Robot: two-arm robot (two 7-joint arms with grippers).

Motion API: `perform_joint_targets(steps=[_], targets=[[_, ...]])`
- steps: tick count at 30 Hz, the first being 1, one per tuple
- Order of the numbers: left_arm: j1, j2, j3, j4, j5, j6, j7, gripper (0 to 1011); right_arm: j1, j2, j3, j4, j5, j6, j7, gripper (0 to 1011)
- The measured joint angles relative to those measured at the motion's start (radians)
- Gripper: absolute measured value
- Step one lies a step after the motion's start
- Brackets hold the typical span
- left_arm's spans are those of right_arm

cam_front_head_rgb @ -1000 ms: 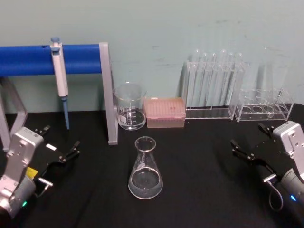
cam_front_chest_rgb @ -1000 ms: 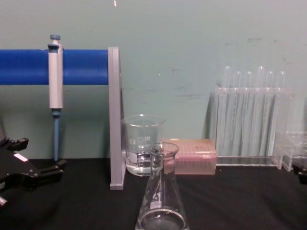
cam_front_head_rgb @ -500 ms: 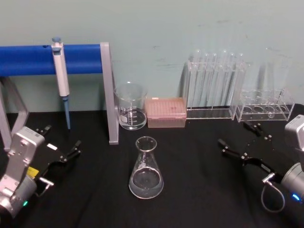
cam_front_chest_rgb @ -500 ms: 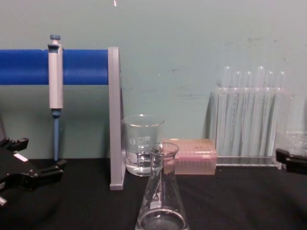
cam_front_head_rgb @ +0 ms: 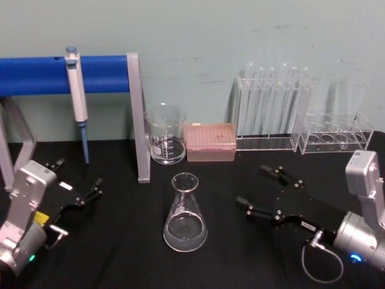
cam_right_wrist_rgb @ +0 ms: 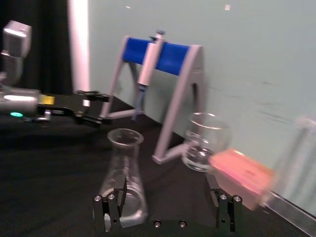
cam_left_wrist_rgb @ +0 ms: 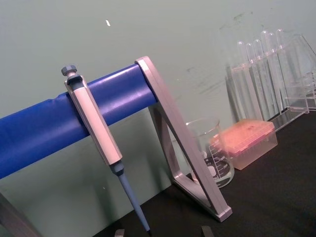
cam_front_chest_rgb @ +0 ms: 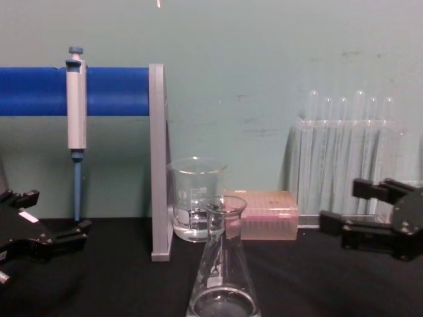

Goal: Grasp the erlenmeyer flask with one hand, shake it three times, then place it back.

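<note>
Sweeping in over the black table [cam_front_head_rgb: 120, 265], the right gripper [cam_front_head_rgb: 252, 186] has left the far right edge, where it sat a second ago in front of the small tube rack [cam_front_head_rgb: 334, 139]. It now hangs raised just to the right of the erlenmeyer flask [cam_front_head_rgb: 184, 214], near it but not touching. The left gripper [cam_front_head_rgb: 78, 174] has not stirred and lies parked at the table's left side, fingers spread and empty. The flask itself has not shifted either: it stands upright at the front centre of the table, in front of the beaker [cam_front_head_rgb: 164, 135] and the pink tip box [cam_front_head_rgb: 209, 142], with a little clear liquid in its base. The right gripper's jaws gape wide and carry nothing, so this reads as the approach, with the grasp, the three shakes and the return all yet to come. In the right wrist view the flask [cam_right_wrist_rgb: 123, 177] stands ahead of the gripper [cam_right_wrist_rgb: 167, 207] in line with one finger [cam_right_wrist_rgb: 109, 213] rather than midway between the two. The arm probably needs to sidestep before closing, or that finger could nudge the glass and tip it.
</note>
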Motion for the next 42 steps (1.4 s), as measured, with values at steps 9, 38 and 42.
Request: perform_joint_targets(steps=[9,38,42], targets=[[0.000,0.000,0.000,0.000,0.000,0.000,0.000,1001,0.061,-0.052,-0.036,0.060,0.014,0.003,0.128,1000],[0.000,0.000,0.000,0.000,0.000,0.000,0.000,1001,0.284,-0.237,-0.146,0.375,0.008,-0.002,0.262,1000],[0.000,0.000,0.000,0.000,0.000,0.000,0.000,1001,0.312,-0.262,-0.156,0.421,0.002,-0.006,0.269,1000]])
